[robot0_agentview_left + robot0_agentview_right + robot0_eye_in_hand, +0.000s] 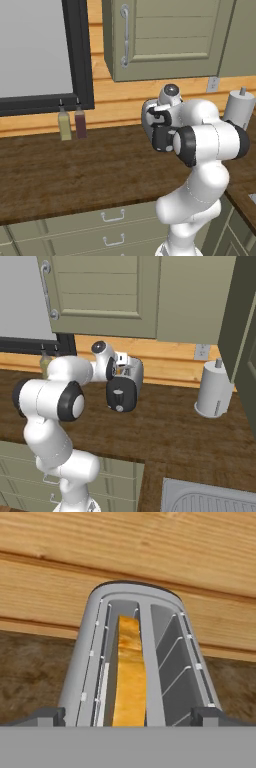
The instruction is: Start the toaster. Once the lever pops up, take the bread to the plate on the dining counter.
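Observation:
The toaster, a rounded silver-grey box with a black end panel and a round knob, stands on the wooden countertop by the plank wall. In the hand view I look at a slant down into the toaster. A golden-tan slice of bread stands on edge in its left slot, and the right slot holds only wire guides. My gripper hovers just above the toaster's top. It is open, with its dark fingertips spread narrower than the toaster body and nothing between them. The plate and the dining counter are out of view.
Two bottles stand against the wall under a dark-framed window. A pale upright cylinder with a top knob stands right of the toaster. A sink lies at the near right. Wall cabinets hang overhead.

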You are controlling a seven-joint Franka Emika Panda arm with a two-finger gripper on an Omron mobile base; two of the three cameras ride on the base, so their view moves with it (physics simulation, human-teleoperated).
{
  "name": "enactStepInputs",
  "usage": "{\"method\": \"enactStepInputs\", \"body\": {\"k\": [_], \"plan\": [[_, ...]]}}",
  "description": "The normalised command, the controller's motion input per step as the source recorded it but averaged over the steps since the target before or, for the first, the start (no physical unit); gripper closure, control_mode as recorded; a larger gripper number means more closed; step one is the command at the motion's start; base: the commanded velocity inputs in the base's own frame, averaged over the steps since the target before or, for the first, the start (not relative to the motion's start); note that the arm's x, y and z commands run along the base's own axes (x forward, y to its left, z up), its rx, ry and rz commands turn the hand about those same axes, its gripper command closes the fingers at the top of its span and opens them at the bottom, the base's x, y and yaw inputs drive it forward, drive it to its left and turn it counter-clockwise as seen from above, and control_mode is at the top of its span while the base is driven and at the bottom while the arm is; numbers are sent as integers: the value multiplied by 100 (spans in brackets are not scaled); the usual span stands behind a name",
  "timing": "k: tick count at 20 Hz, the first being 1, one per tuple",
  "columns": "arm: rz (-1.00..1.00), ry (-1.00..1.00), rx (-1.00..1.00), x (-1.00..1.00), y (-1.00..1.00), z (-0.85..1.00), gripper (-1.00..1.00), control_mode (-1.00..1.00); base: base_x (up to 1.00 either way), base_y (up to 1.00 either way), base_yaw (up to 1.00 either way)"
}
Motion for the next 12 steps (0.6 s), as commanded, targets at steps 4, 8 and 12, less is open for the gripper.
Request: {"method": "enactStepInputs", "body": {"k": [4, 8, 12], "plan": [[0, 0, 0, 11, 0, -4, -100, -100, 0, 0, 0], [0, 0, 0, 9, 0, -5, 100, -100, 0, 0, 0], [0, 0, 0, 5, 0, -3, 100, -100, 0, 0, 0]]}}
